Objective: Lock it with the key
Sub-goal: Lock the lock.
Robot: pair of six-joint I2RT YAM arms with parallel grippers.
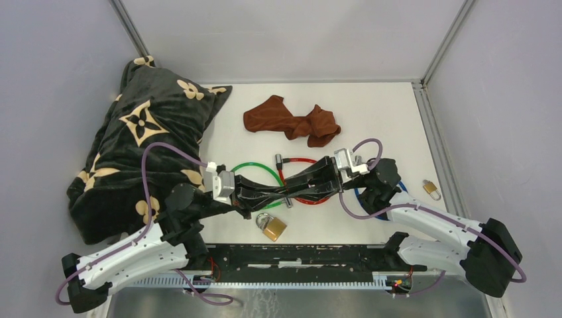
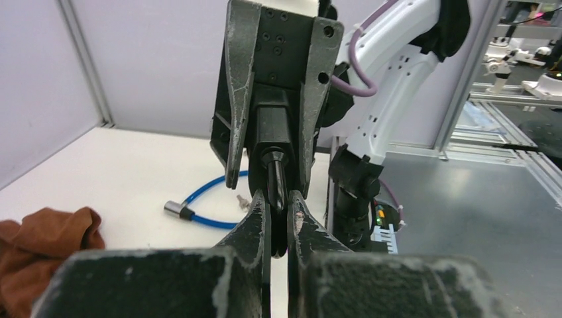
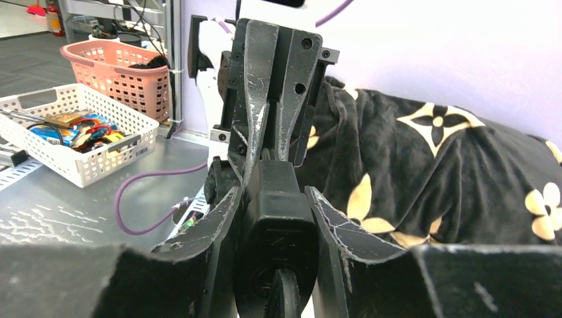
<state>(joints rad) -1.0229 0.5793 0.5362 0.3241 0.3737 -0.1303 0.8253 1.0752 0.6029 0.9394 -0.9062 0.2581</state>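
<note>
The chunky black plastic lock sat squeezed in the right gripper above the white table — the left gripper pinched a thin dark key poking into it.

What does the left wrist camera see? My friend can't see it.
The left end effector, shut, pinches a dark key that meets the end of a black lock body gripped by the right end effector opposite. Behind, a blue cable lock and a brown cloth lie on the white table.
</note>
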